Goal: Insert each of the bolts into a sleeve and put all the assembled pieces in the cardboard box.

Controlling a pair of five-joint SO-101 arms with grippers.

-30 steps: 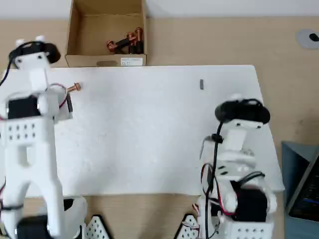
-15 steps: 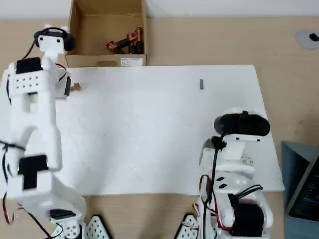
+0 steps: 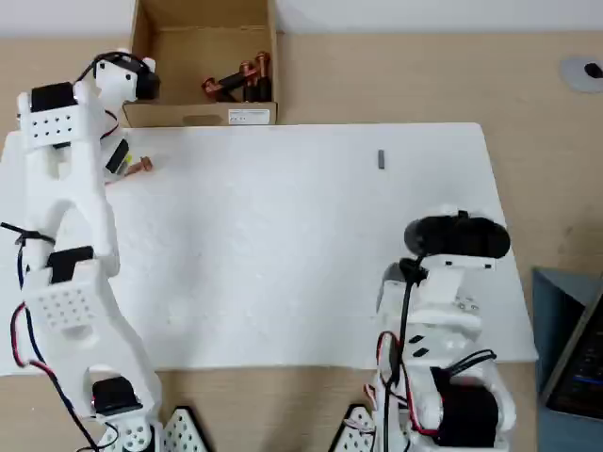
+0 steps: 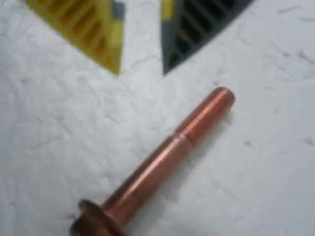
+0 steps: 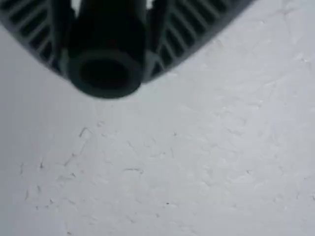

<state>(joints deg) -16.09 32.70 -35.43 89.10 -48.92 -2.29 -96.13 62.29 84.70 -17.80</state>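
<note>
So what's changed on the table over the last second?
The left arm stretched forward toward the cardboard box. The left gripper now hangs by the bolt, jaws open, nothing grasped. The right arm drew back slightly. The bolt and the assembled pieces in the box stayed put.

Foam sheet point(image 3: 283, 254) middle: lying bare between the two arms, leaving wide passage.
Left edge: the left arm point(image 3: 66, 217) is stretching along it, blocking that side up to the far left corner.
Far left corner: the bolt point(image 4: 167, 157) is lying flat just past the parted tips of the left gripper point(image 4: 140, 54), with bare sheet around it.
Cardboard box point(image 3: 188, 115): its front wall is standing just behind the far edge; assembled pieces point(image 3: 240, 85) are crowding its right side.
Far edge, right of middle: a small grey object point(image 3: 381, 159) is lying alone.
Near right corner: the right arm point(image 3: 452, 311) is occupying it, the right gripper point(image 5: 106, 49) clamping a black sleeve point(image 5: 106, 73) close over the sheet.
</note>
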